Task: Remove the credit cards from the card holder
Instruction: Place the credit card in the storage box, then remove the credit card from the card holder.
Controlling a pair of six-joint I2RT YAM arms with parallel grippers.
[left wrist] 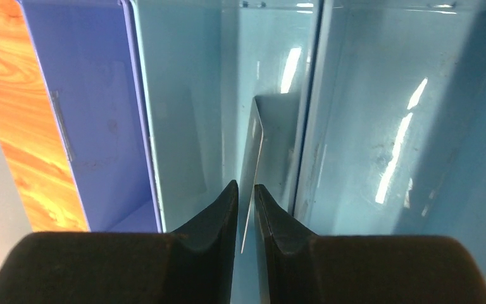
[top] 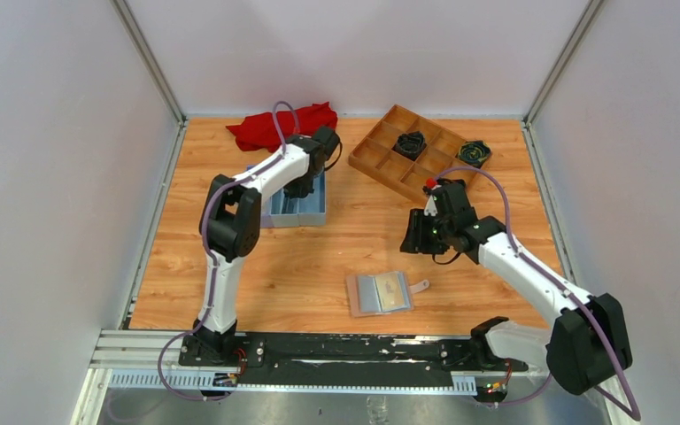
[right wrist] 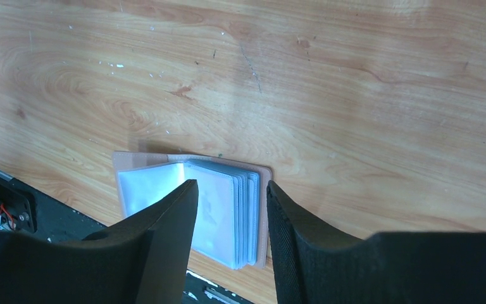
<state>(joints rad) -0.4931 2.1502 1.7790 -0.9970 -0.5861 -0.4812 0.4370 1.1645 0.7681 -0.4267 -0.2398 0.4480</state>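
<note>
Card holder [top: 379, 293] lies open on the tabletop [top: 336, 248] near the front edge, between the arms, its clear sleeves [right wrist: 228, 215] fanned. A tan patch in its right panel may be a card. Likely light and floppy, so it should be pinned while a card is drawn by its exposed edge. The cards look thin, stiff and slick. One card [left wrist: 253, 145] stands on edge in the blue tray's [left wrist: 101, 126] middle compartment, between the left gripper's [left wrist: 245, 190] slightly parted jaws. The right gripper [right wrist: 231, 183] hangs open above the holder. The wooden tray [top: 381, 150] holds two dark things [top: 410, 142].
</note>
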